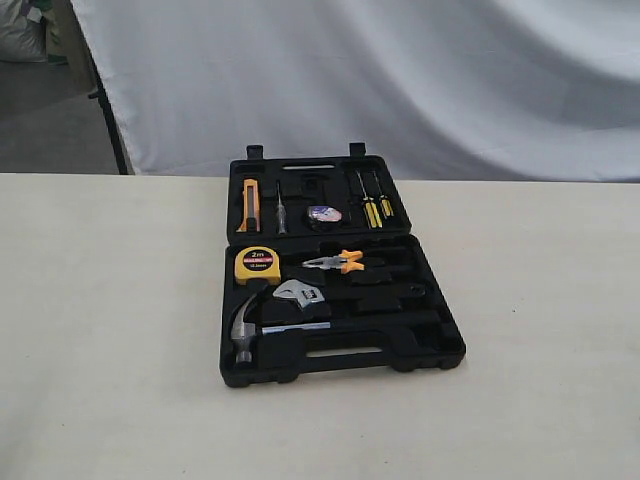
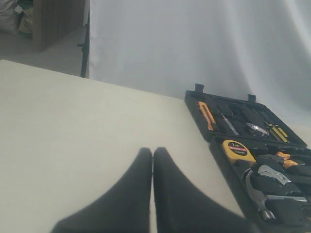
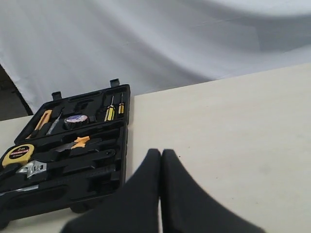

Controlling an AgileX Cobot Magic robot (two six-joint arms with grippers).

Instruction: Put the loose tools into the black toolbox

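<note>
Nearest the lens in the exterior view, the black toolbox (image 1: 300,372) lies open at the centre of the frame. Its slot-handle edge faces the camera and its second half lies hinged open behind.

Near half:
- The steel claw hammer (image 1: 243,332) sits at lower left, head to the left and handle running right.
- The adjustable wrench (image 1: 298,293) lies just above the hammer. Its silver jaw is plain; its black handle is hard to separate from the moulding.
- The yellow tape measure (image 1: 257,263) occupies the upper left corner of this half.
- The orange-handled pliers (image 1: 338,262) lie to the right of the tape measure.

Far half:
- The small black tape roll (image 1: 324,214) rests near the middle.
- An orange utility knife (image 1: 250,205) stands at the left and a slim screwdriver (image 1: 281,215) beside it.
- Two yellow-handled screwdrivers (image 1: 373,210) sit at the right.

The case rests on a pale table (image 1: 110,330), with a white backdrop cloth (image 1: 400,80) behind it.

Neither arm shows in the exterior view. In the wrist views, the left gripper (image 2: 152,160) and the right gripper (image 3: 161,160) each have their fingers pressed together on nothing, above bare tabletop and apart from the case.
</note>
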